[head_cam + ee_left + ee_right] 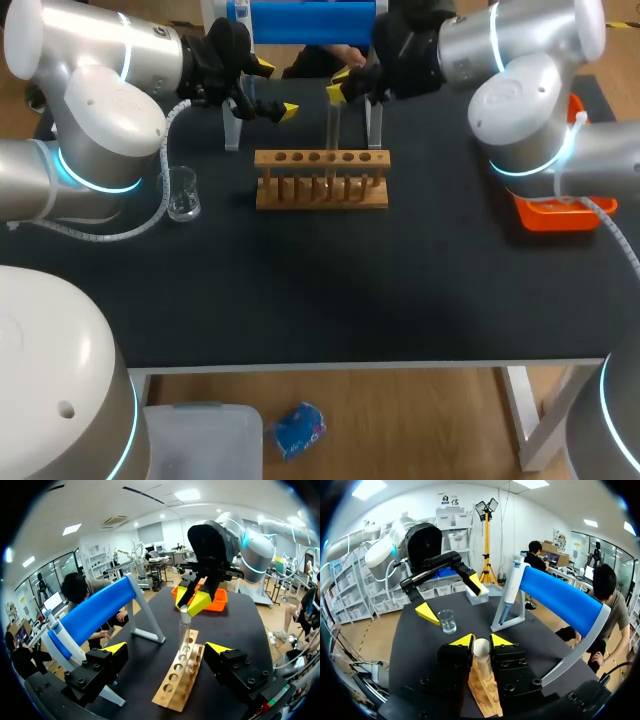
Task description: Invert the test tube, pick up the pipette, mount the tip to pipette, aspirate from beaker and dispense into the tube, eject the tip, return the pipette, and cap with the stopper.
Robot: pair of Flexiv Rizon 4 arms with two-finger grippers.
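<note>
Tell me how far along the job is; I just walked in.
Nothing looks finished. In hand: the right gripper clamps the test tube upright at the rack; whether it is turned over yet, I cannot tell. The left gripper is open and empty beside the pipette, which sits on its stand. Still to do: all the pipetting from the beaker, then capping.

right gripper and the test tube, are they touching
Touching. The right wrist view shows the test tube pressed between both yellow fingertips of the right gripper, with no gap on either side.
</note>
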